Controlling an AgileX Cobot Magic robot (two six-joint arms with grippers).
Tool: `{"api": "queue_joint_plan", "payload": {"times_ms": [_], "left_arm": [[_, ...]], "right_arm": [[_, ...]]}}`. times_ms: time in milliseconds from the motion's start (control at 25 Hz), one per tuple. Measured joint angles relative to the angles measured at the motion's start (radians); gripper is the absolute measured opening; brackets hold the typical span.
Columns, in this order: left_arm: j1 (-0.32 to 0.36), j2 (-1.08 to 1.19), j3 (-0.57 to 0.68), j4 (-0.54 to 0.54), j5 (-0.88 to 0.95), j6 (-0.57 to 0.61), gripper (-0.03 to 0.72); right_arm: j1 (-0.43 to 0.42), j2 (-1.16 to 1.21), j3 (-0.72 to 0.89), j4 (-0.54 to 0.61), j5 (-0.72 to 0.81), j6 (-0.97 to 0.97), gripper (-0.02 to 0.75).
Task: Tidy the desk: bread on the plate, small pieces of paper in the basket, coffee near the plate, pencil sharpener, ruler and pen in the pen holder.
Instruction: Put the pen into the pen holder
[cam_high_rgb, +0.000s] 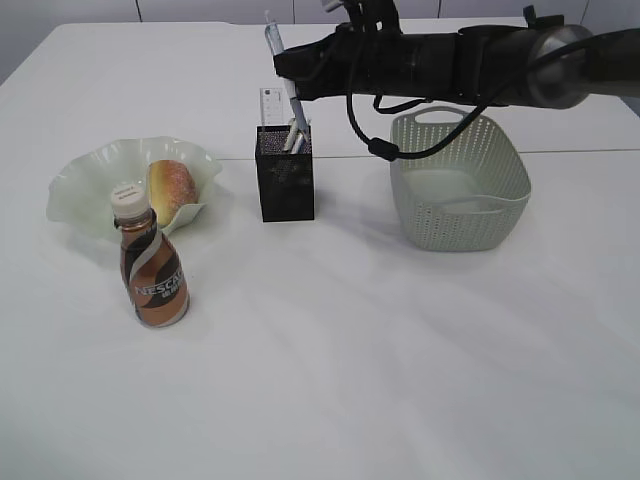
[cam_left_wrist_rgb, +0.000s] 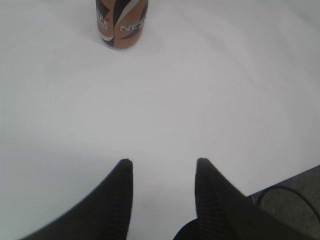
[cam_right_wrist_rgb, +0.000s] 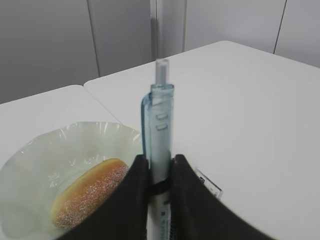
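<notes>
1. White desk fills the scene, with pale wall panels behind it; on it stand a black mesh pen holder, a pale green basket, a ruffled plate with the bread on it, and a coffee bottle just in front of the plate.
2. The right gripper is clamped narrowly on a translucent blue pen, held roughly upright above the holder; in the exterior view the pen leans slightly and its lower end dips into the holder's mouth.
3. The holder already carries a ruler and something pale beside it, so free room looks tight; I judge the pen should go down into the gap on the near side of the ruler.
4. Keep the pen near vertical and lower it slowly, so its tip does not catch the mesh rim or tip the holder.
5. Let go only once most of the barrel is inside; a release too high may let it topple out.
6. The left gripper hangs half open over bare desk, holding nothing, near the coffee, and need not move.
</notes>
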Motion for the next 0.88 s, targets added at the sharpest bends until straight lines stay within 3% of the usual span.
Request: {"api": "queue_joint_plan", "payload": {"times_ms": [640, 880], "left_arm": [[0.000, 0.033, 0.000, -0.004, -0.036, 0.000, 0.307], [0.000, 0.033, 0.000, -0.004, -0.039, 0.000, 0.307]], "right_arm": [[0.000, 0.035, -0.007, 0.004, 0.000, 0.006, 0.073], [0.000, 0.065, -0.099, 0.004, 0.000, 0.042, 0.073]]}}
